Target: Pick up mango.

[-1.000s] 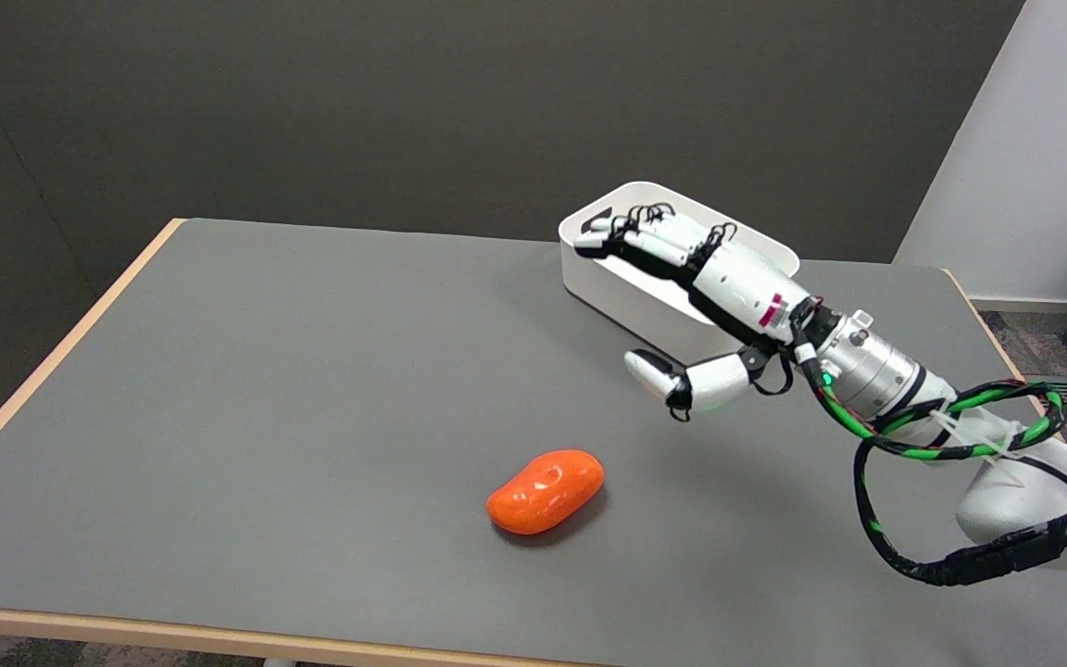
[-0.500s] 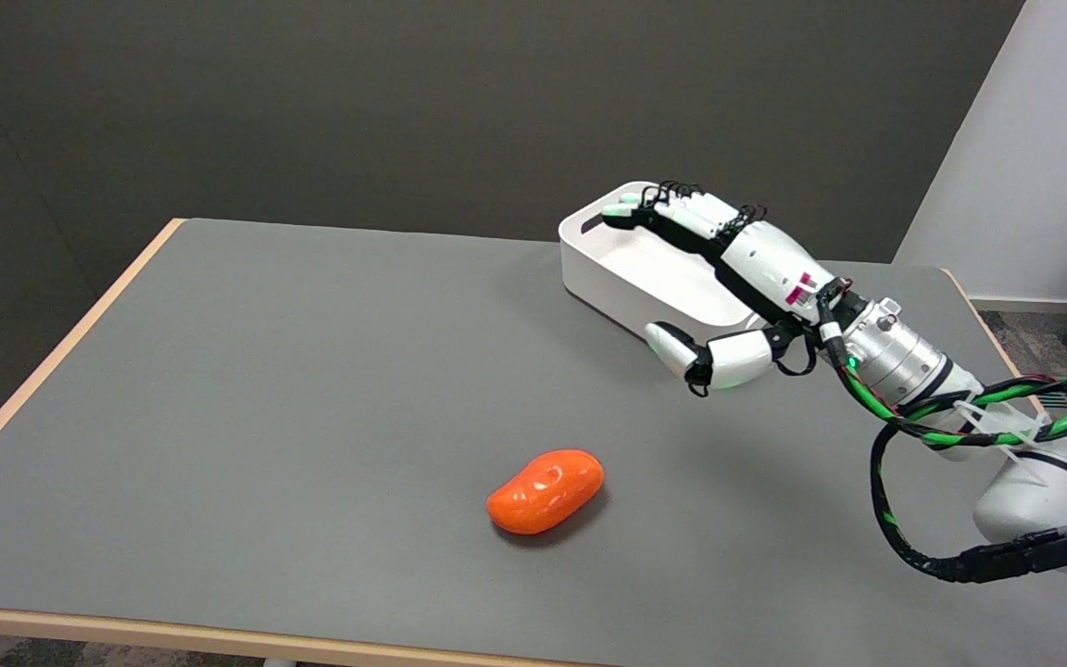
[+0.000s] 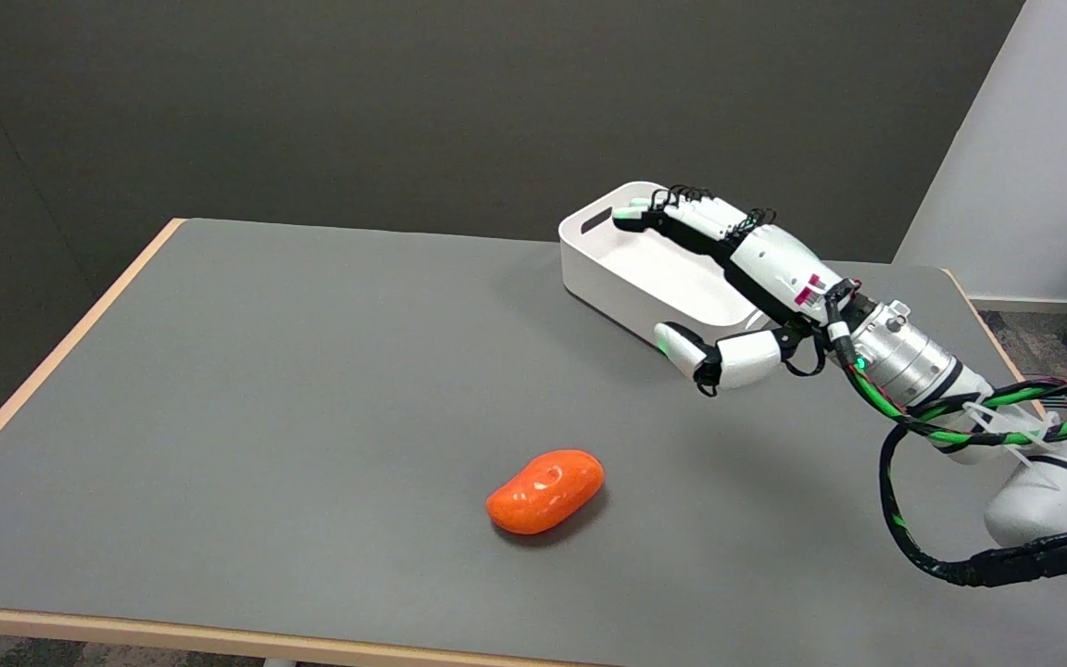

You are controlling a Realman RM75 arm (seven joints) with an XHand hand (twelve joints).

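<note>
- Looking down from the head view, the grey table [image 3: 265, 389] fills most of the picture, with a pale wooden edge along its left and near sides.
- The mango [image 3: 545, 491], glossy and orange, lies on the table towards the near edge, a little left of the middle of the picture, its long axis slanting from lower left to upper right. Nothing touches it.
- The right hand [image 3: 737, 278] is in the air at the right of the picture, well apart from the mango and beyond it. It is spread wide and has hold of nothing: the long fingers [image 3: 672, 211] stretch out together towards the upper left, and the thumb [image 3: 691, 345] juts out separately lower down, with a broad gap between them.
- The hand's fingers pass in front of a white bin [image 3: 608, 278] that stands on the far right part of the table; whether they are over it or only in line with it cannot be told.
- Behind the hand come a silver wrist [image 3: 904, 361] and the white right arm [image 3: 1052, 491], which leaves the picture at the lower right.
- A green-and-black cable [image 3: 960, 431] loops around the wrist and arm.
- A dark wall [image 3: 404, 111] stands behind the table.
</note>
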